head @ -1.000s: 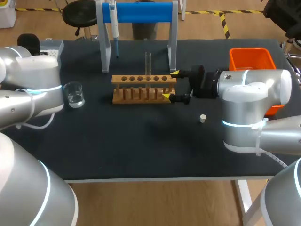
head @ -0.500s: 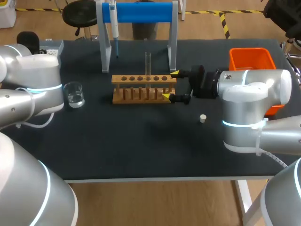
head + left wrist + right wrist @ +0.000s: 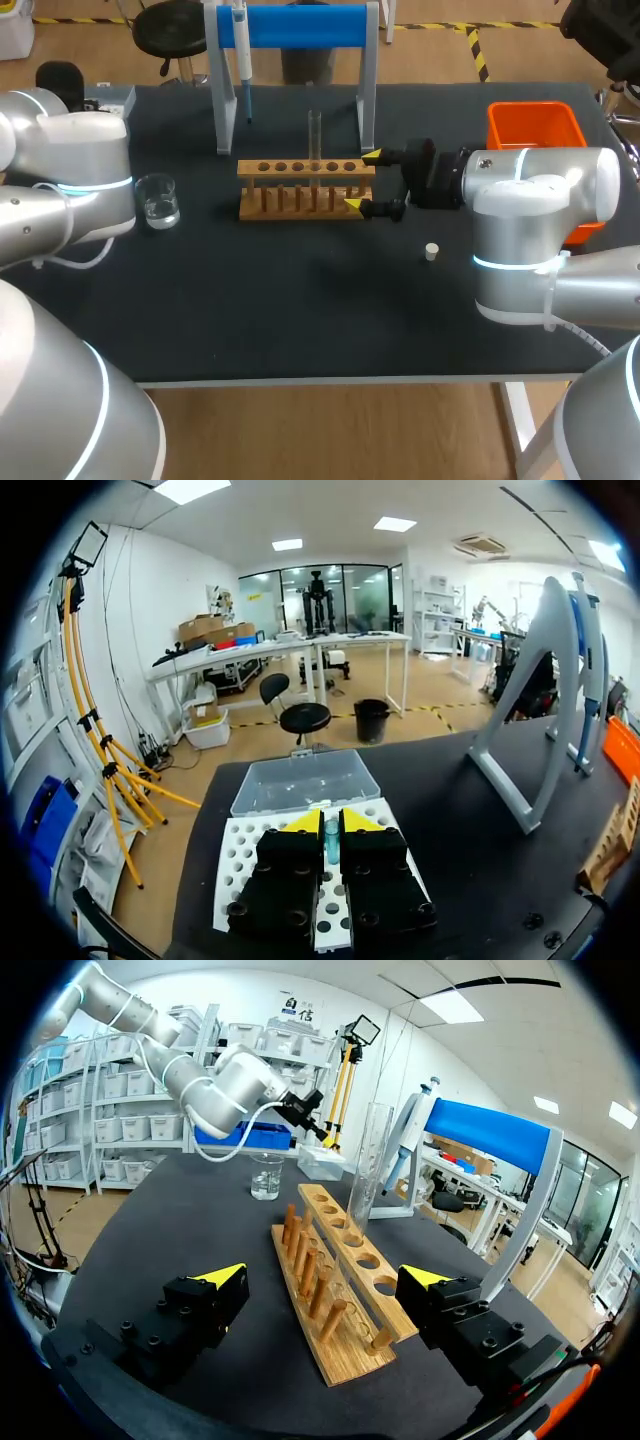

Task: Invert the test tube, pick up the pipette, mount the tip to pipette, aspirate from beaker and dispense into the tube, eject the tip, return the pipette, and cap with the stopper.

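A clear test tube (image 3: pixel 314 135) (image 3: pixel 369 1160) stands upright in the wooden rack (image 3: pixel 300 186) (image 3: pixel 335 1280). My right gripper (image 3: pixel 362 181) (image 3: pixel 325 1282) is open, its yellow-tipped fingers on either side of the rack's right end. The pipette (image 3: pixel 242 50) (image 3: pixel 590 650) hangs on the blue-barred stand (image 3: pixel 295 25). My left gripper (image 3: pixel 331 823) hovers over the white tip box (image 3: pixel 250 850) at the table's far left, shut on a thin bluish pipette tip (image 3: pixel 331 842). In the head view the left arm hides that gripper. The water beaker (image 3: pixel 159 200) (image 3: pixel 266 1175) sits left of the rack. A white stopper (image 3: pixel 431 251) lies on the mat.
An orange bin (image 3: pixel 535 130) stands at the right edge behind my right arm. The tip box's clear lid (image 3: pixel 300 780) lies open beyond it. The stand's grey legs (image 3: pixel 525 720) rise behind the rack. Dark mat lies bare in front of the rack.
My left arm has shifted slightly at the far left, covering more of the tip box in the head view. The right arm and the rack are unchanged.
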